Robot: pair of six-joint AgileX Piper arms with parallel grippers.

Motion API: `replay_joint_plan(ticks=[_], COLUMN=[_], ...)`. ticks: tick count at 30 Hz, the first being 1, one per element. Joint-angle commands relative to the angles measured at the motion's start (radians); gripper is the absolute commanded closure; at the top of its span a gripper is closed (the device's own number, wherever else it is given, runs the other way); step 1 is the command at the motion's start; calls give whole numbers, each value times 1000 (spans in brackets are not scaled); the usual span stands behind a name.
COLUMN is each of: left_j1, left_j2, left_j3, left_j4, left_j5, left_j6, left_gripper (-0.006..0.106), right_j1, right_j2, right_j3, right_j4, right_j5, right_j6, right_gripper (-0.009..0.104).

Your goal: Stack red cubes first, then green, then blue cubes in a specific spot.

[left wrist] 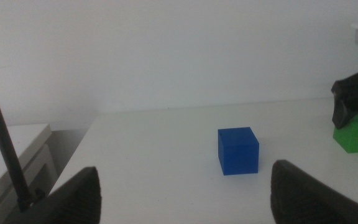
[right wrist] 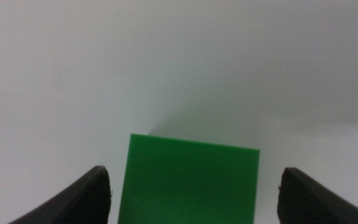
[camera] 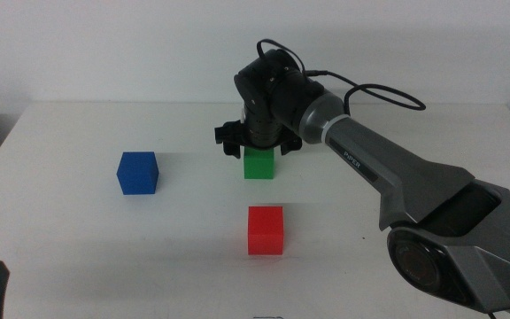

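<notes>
1. White bench (camera: 78, 248) surface, plain and matte, carries three cubes of equal size; a pale wall closes the background.
2. Left end effector (left wrist: 185, 193): parked at the near left corner of the bench, with only a dark tip visible at the bottom edge of the middle view. Its jaws stand wide apart and hold nothing.
3. Blue cube (camera: 138, 172): rests flat on the bench at the left of the group, well apart from the other two cubes. In the left wrist view it sits ahead of the open jaws, clear of both.
4. Green cube (camera: 258, 164): rests on the bench toward the far centre, directly below the right end effector. The left wrist view shows one of its corners at the frame edge, under a dark jaw of the other arm.
5. Red cube (camera: 266, 229): stands alone on the bench, nearer the camera than the green cube and just right of it, with a clear gap between them.
6. Right end effector (right wrist: 194, 193): the arm enters from the right and reaches across to the green cube. Its jaws are open and straddle the cube, with a visible gap on each side in the right wrist view.
</notes>
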Motion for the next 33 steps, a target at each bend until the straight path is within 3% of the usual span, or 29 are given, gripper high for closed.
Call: replay_joint_plan(ticks=[1, 4, 6, 13, 19, 24, 29, 33], left_j1=[-1, -1, -1, -1, -1, -1, -1, -1], left_j2=[-21, -21, -21, -21, -21, -21, -21, -21], left_j3=[-3, -3, -3, -3, -3, -3, -3, -3], left_j4=[-13, -13, -13, -13, -13, -13, -13, -13], left_j5=[-88, -88, -88, -88, -88, -88, -88, -88], left_j6=[-5, -5, -5, -5, -5, -5, -5, -5], left_gripper=[7, 7, 7, 7, 7, 7, 7, 7], right_j1=[2, 2, 2, 1, 47, 102, 146, 172], right_j2=[-68, -59, -52, -67, -160, -299, -494, -669], right_j3=[-33, -33, -33, -36, -33, 58, 340, 644], right_j4=[-28, -29, -29, 7, -31, -78, -170, -208], right_j5=[-34, -44, -50, -25, 129, 130, 112, -48], right_j6=[-8, -8, -8, -13, -33, -36, 106, 239], right_gripper=[2, 9, 19, 97, 96, 96, 96, 96])
